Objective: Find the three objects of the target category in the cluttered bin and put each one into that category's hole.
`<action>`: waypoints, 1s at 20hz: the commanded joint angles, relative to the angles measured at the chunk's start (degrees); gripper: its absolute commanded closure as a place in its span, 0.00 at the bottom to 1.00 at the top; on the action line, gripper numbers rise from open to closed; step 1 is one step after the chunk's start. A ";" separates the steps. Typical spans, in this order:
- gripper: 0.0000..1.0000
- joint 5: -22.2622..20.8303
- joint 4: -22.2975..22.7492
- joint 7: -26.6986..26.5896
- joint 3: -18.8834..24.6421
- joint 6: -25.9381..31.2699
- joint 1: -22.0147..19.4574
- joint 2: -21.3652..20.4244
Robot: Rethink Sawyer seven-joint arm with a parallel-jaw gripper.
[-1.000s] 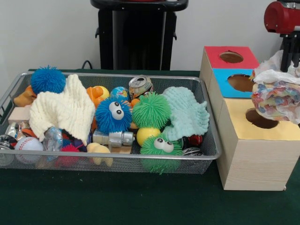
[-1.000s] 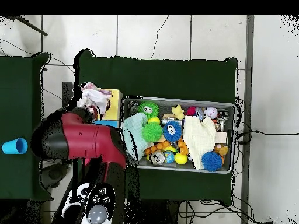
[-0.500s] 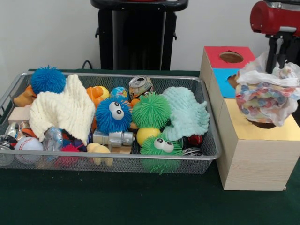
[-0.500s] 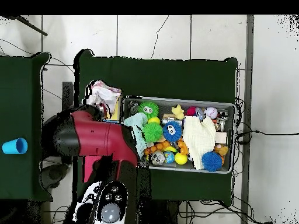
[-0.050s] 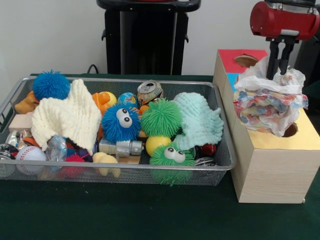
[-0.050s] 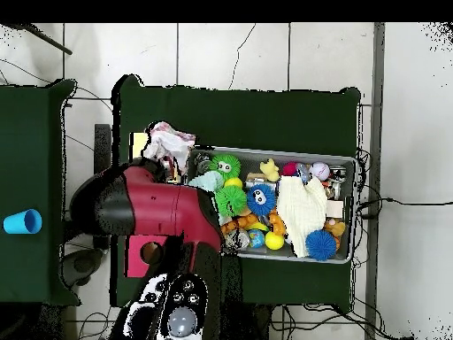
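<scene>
Crinkly bag [image 5: 270,102], clenched in gripper [image 5: 278,69], is drifting off yellow hole [image 5: 290,130] below toward the bin [image 5: 220,165]; drop not made.

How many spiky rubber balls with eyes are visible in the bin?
2: a blue one in the bin's middle, and a green one at the front wall. More may be buried under clutter.

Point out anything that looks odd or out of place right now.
The crumpled bag hangs from the pincer over the box, spreading wider than the yellow hole it partly hides, so it may not drop in cleanly. In the bin, a crushed can lies tilted among the toys.
</scene>
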 commanded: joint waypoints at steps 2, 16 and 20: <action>1.00 -2.49 6.09 8.23 4.06 1.03 0.02 -0.19; 1.00 -1.83 6.71 9.94 3.01 0.78 1.72 0.04; 1.00 -1.52 6.61 10.36 2.94 0.83 1.95 0.16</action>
